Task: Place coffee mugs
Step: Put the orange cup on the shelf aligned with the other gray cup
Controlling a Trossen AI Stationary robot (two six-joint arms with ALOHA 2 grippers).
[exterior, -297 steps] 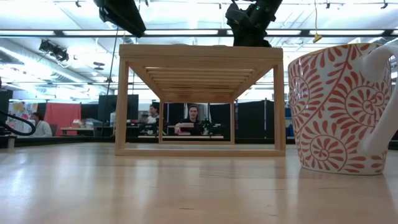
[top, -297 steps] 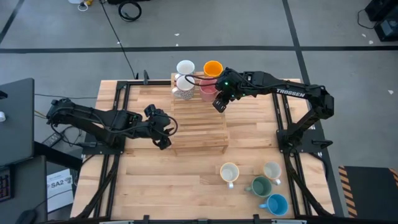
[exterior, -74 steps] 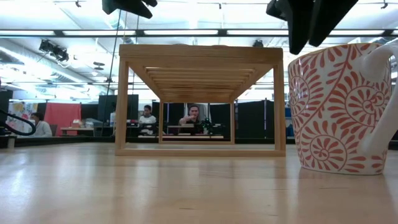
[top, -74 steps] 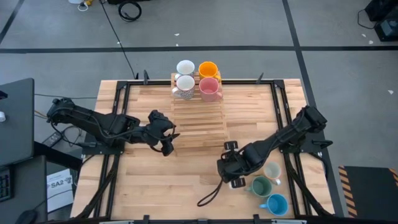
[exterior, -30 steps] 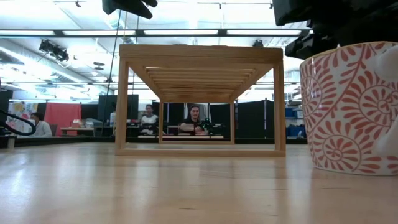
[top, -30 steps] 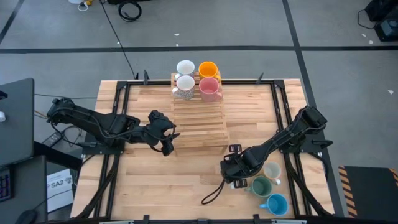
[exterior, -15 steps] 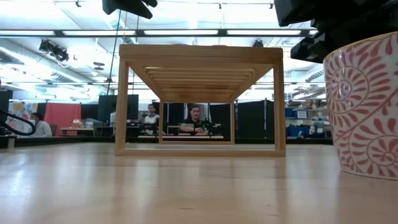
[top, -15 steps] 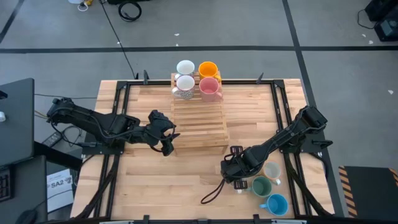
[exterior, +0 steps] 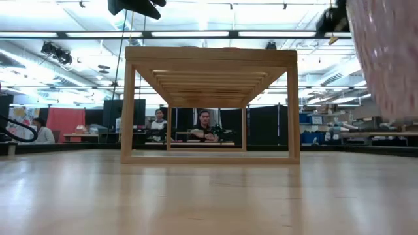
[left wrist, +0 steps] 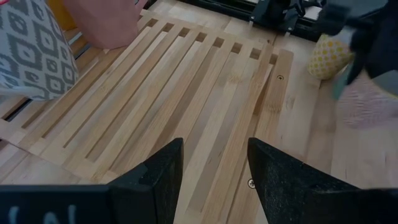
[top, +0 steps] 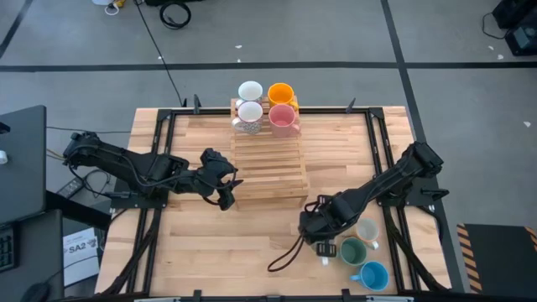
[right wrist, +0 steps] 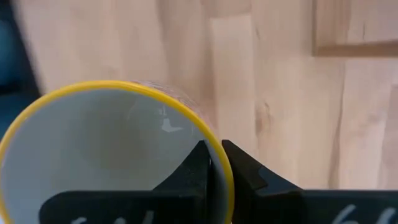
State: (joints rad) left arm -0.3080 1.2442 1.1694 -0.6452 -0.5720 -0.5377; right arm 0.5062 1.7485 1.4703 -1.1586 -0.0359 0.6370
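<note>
Four coffee mugs stand on the far end of the wooden rack: white, orange, grey-patterned and pink. My right gripper is near the table's front right, shut on a red-patterned mug with a yellow rim. That mug hangs above the table. My left gripper hovers open at the rack's left near corner, its fingers holding nothing. My right gripper pinches the mug's yellow rim, one finger inside the mug and one outside its wall. The fingers come from above, pointing down. The mug hangs below them, mouth up, its base lifted clear of the table.
A cream mug, a dark green mug and a blue mug stand close together right of my right gripper. A black cable loop sticks out from it above the table. People sit in the room behind the rack.
The red-patterned mug, which stood on the table a second ago, has shifted sideways and then risen clear of the table with my right gripper.
</note>
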